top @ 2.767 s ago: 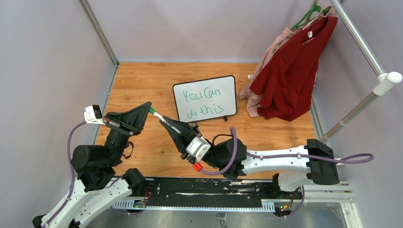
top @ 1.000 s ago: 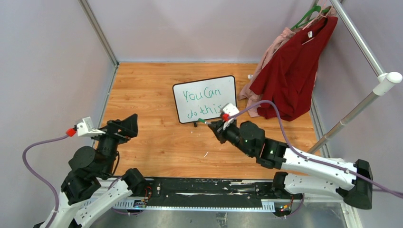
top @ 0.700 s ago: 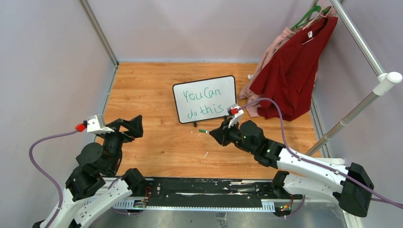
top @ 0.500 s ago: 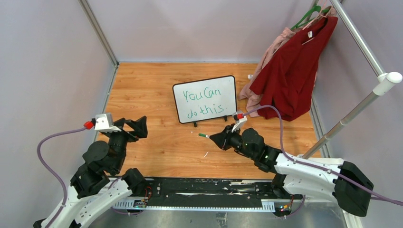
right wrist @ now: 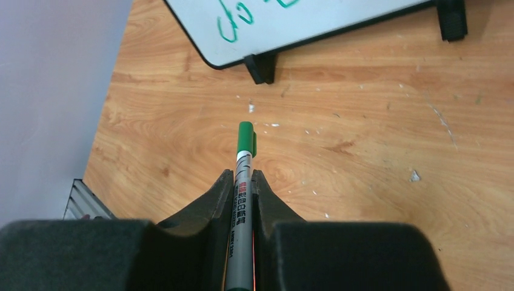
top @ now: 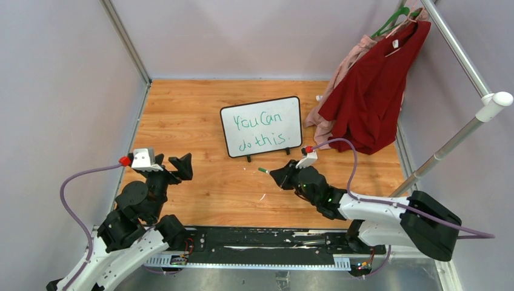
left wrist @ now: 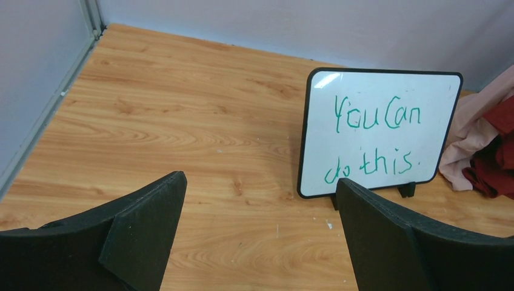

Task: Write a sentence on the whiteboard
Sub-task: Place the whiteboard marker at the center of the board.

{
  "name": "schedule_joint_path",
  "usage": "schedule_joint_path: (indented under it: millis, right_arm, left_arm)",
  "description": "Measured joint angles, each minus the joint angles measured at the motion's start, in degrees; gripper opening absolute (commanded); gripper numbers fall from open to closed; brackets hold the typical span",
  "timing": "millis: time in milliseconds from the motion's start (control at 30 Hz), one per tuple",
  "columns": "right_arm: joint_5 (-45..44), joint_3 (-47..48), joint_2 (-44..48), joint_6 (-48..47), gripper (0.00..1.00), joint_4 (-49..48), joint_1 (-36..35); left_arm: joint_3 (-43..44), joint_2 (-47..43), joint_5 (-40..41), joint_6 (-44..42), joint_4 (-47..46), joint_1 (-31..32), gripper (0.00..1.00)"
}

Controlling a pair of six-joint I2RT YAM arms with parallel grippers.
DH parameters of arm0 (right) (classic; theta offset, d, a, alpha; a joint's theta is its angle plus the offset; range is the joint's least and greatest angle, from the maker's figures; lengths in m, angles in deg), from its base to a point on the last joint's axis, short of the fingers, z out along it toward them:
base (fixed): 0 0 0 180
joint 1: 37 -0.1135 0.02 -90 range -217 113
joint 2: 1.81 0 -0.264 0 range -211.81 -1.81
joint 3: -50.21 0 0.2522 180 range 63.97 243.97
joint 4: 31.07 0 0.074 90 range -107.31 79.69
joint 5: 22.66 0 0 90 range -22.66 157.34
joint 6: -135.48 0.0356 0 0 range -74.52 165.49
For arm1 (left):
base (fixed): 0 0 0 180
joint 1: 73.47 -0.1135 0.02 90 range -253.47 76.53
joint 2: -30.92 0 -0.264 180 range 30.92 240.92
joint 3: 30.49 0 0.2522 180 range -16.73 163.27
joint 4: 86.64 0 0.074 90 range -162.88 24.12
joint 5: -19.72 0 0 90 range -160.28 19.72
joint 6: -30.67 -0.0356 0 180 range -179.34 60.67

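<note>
Job all but done: the board (top: 293, 118) stands upright on its two feet in the middle of the wooden counter (top: 182, 115), and the sentence (top: 257, 122), "You Can do this.", runs across it in two green lines.

The right arm (top: 363, 206) hangs low just in front of the board. Its jaws are clenched on a green marker (right wrist: 243, 163), gripping the barrel. The capped end (right wrist: 245, 136) sticks out toward the board's left foot (right wrist: 262, 66) but stops short of it. The left arm (top: 142, 200) sits well apart on the near left. Its jaws are spread wide and grasp nothing, and they face the board.

With the lettering complete and the cap on, the step in hand looks like parking the marker. To do that well, the right arm should bring the marker down until it lies nearly flat on bare wood. Only then should the jaws let go, so it neither drops nor rolls.

The release spot should be clear of the foot, because a nudge there could tip the light board. The right arm should then pull out toward the near edge, not up past the board's face, where a brush could smear the ink. The clothes (top: 370, 91) hanging at the right are well out of the way.
</note>
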Motion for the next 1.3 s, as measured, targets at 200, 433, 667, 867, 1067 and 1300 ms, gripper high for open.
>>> schedule_joint_path:
  millis: [200, 433, 667, 867, 1067, 1300]
  right_arm:
    - [-0.96, 0.00, -7.32, 5.01, 0.00, -0.66, 0.00]
    - [-1.14, 0.46, -14.21, 9.11, 0.00, -4.00, -0.15]
    - [-1.25, 0.96, -15.72, 10.54, 0.03, -5.31, -0.15]
    - [-1.22, 0.96, -15.58, 10.71, 0.11, -4.87, -0.15]
    - [-1.18, 0.20, -14.82, 10.71, 0.22, -4.81, -0.15]
    - [-1.14, -0.87, -14.21, 10.40, 0.33, -1.68, -0.15]
  left_arm:
    - [-0.07, -0.74, -0.04, -0.48, 0.00, 0.00, 1.00]
    - [-0.13, -0.74, -0.57, -0.79, -0.02, 0.00, 1.00]
    - [-0.13, -0.74, -0.92, -0.90, -0.02, 0.00, 1.00]
    - [-0.13, -0.68, -0.94, -1.09, -0.02, 0.00, 1.00]
    - [-0.13, -0.59, -0.94, -1.29, -0.02, 0.00, 1.00]
    - [-0.13, -0.22, -0.92, -1.29, 0.00, 0.00, 1.00]
